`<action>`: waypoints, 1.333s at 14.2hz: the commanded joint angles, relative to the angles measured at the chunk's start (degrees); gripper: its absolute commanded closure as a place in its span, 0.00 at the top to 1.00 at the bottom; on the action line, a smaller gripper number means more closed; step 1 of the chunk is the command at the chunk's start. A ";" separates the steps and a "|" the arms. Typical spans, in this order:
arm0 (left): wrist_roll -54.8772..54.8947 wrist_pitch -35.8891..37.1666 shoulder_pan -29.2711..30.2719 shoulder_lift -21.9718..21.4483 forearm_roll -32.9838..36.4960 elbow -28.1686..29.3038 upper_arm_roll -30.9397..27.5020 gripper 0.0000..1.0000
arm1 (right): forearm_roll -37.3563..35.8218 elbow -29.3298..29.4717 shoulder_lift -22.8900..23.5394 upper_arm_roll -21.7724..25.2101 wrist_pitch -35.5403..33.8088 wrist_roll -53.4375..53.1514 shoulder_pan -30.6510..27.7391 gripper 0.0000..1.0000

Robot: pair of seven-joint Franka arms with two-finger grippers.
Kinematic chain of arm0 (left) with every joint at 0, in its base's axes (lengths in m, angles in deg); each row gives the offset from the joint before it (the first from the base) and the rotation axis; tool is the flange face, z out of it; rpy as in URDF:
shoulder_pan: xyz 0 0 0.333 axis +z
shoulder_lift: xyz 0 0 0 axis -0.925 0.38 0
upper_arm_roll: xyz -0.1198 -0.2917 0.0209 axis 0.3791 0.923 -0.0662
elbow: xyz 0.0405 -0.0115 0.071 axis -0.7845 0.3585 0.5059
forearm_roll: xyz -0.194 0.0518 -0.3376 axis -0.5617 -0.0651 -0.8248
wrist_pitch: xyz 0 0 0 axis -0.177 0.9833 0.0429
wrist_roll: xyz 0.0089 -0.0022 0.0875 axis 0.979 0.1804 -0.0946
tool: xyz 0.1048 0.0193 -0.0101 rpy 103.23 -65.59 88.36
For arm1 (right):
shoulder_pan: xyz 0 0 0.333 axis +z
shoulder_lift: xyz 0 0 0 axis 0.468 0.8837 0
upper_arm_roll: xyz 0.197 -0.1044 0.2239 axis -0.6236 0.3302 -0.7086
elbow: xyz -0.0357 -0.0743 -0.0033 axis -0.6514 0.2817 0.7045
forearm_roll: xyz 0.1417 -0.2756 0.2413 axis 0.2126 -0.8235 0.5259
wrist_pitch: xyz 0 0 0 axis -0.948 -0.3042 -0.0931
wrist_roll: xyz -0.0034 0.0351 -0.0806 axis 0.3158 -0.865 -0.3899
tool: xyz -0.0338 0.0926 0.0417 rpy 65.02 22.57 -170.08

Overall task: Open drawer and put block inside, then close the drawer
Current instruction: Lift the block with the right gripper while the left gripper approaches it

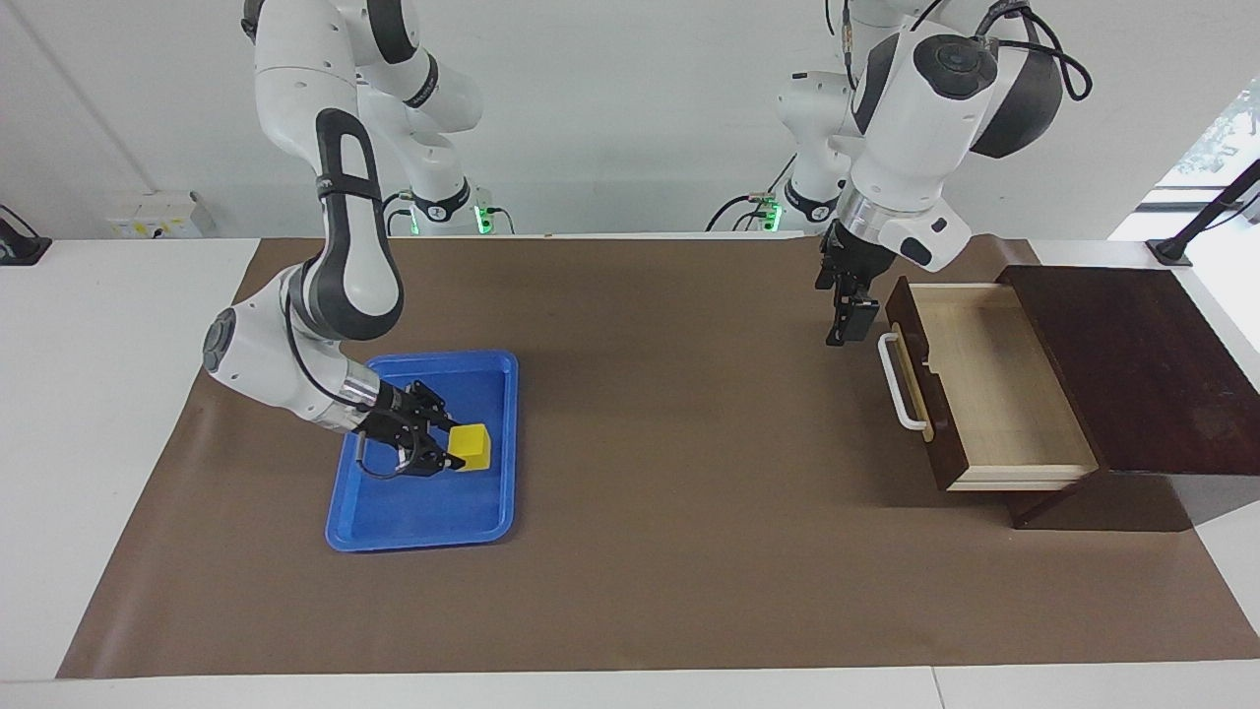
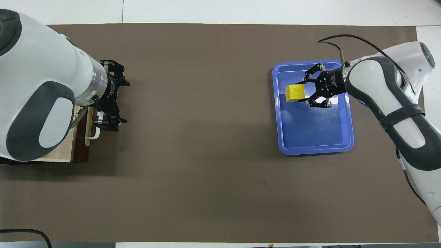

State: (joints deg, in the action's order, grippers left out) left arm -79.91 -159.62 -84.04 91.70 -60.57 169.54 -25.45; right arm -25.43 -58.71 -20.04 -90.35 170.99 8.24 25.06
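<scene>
The drawer (image 1: 1004,384) stands pulled out of the dark wooden box (image 1: 1132,364), its pale interior bare. Its white handle (image 1: 901,384) faces the middle of the table. My left gripper (image 1: 847,333) hangs just beside the handle's end nearer the robots, not holding it. In the overhead view my left arm hides most of the drawer (image 2: 81,151), and the gripper (image 2: 109,124) sits by the handle (image 2: 92,129). The yellow block (image 1: 472,448) is held above the blue tray (image 1: 423,537). My right gripper (image 1: 454,445) is above the tray with a finger on each side of the block (image 2: 293,93).
The blue tray (image 2: 313,150) lies toward the right arm's end of the brown mat (image 1: 669,492). The box stands at the left arm's end. Bare mat lies between them.
</scene>
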 commanded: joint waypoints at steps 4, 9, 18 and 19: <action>-9.61 -4.28 -4.28 4.25 -0.40 0.30 -0.89 1.00 | 0.75 6.47 -0.67 -0.75 -4.25 -4.56 5.82 0.00; -13.99 -4.82 -7.17 7.84 0.04 -1.00 -1.07 1.00 | 1.46 8.76 -0.94 -0.67 -3.03 -9.85 14.52 0.00; -29.65 -9.64 -15.09 15.24 2.94 -5.94 -1.24 1.00 | -0.21 8.76 -0.59 -0.67 7.44 -26.90 24.63 0.00; -30.53 -10.95 -15.10 15.42 2.94 -5.94 -1.24 1.00 | -0.13 8.76 -0.58 -0.32 7.52 -27.25 26.56 0.00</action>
State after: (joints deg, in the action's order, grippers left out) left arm -107.60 -169.37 -97.60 105.60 -58.95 165.70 -25.67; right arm -25.35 -50.23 -20.84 -91.22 177.64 -17.17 49.38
